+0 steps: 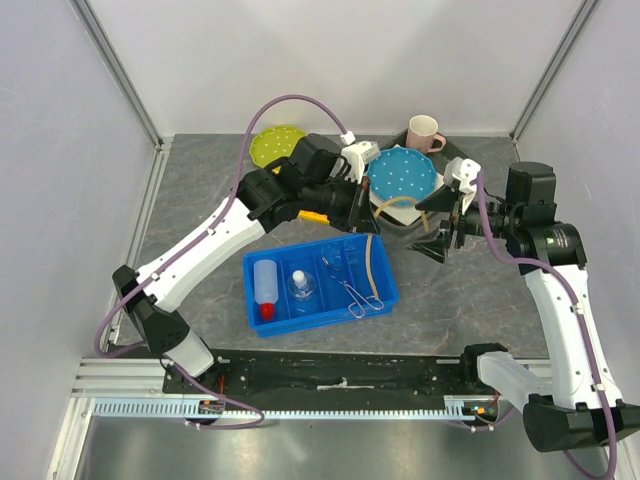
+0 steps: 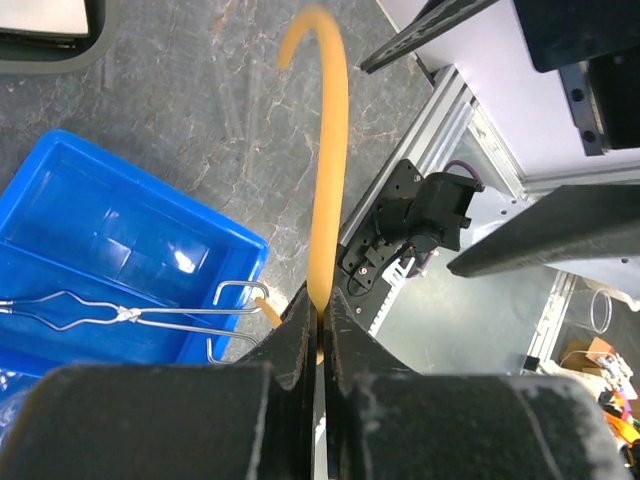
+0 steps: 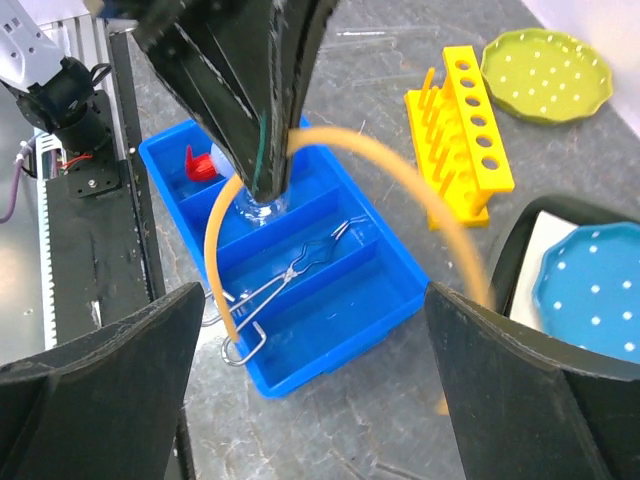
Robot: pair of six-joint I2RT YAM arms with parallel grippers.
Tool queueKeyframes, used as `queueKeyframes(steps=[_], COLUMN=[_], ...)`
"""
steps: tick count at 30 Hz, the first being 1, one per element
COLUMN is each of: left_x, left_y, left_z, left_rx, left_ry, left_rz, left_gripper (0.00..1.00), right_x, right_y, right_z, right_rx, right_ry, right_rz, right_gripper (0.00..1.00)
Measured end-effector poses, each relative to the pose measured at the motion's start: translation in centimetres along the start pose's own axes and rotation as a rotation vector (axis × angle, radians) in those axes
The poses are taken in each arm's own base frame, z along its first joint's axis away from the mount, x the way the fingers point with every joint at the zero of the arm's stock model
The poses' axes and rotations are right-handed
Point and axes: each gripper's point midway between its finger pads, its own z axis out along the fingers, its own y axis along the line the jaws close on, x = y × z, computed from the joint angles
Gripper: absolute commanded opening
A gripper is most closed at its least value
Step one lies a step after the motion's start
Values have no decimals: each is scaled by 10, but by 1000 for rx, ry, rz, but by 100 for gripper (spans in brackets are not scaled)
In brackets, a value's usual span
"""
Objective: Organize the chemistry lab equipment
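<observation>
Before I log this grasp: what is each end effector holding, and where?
Left end effector pinches the tan tubing partway along its length; right end effector holds nothing.

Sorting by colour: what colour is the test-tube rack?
Yellow test-tube rack, clearest in the right wrist view.

Top view overhead, wrist views close, all share blue tray [image 1: 320, 318]

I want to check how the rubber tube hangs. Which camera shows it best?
The right wrist view: nearly the whole tube arcs from the blue tray up through the left end effector and over. The left wrist view shows the pinched stretch and the long free part up to its curled end; the top view, thin, partly hidden pieces.
</observation>
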Motion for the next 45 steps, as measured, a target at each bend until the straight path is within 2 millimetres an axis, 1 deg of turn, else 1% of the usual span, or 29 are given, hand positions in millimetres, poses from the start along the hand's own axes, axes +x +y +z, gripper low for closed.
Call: queueKeyframes(steps=[6, 9, 13, 21, 26, 28, 29, 31, 32, 38, 43, 45], left_x=[-3, -1, -3, -6, -5, -6, -7, -9, -8, -17, -21, -23], left_y=[3, 4, 2, -9, -15, -17, -17, -18, -18, -22, -20, -20], left_z=[4, 6, 10, 10, 9, 9, 9, 9, 9, 9, -2, -7], left_rx=[-30, -36, -28, 22, 49, 58, 60, 63, 61, 73, 64, 64], left_ry=[26, 42, 49, 63, 73, 72, 68, 62, 66, 24, -14, -33], left_rz=[-32, -51, -66, -86, -98, -102, -104, -110, -119, -127, -141, -143], left_gripper=[2, 2, 2, 2, 2, 2, 2, 2, 2, 2, 2, 2], right_x=[-27, -36, -40, -34, -33, -35, -34, -28, -23, 4, 7, 7], right_y=[0, 4, 9, 3, 1, 8, 15, 26, 28, 28, 28, 30], right_z=[6, 10, 19, 45, 55, 61, 66, 74, 77, 81, 76, 73], right_rx=[-37, -72, -119, -164, -166, -180, -197, -223, -221, -199, -169, -161], right_ry=[-27, -42, -47, -22, -13, -13, -11, -1, 6, 63, 71, 70], right_rz=[-119, -181, -238, -263, -282, -301, -313, -323, -325, -282, -265, -257], right_gripper=[98, 98, 98, 98, 98, 98, 98, 98, 98, 98, 98, 95])
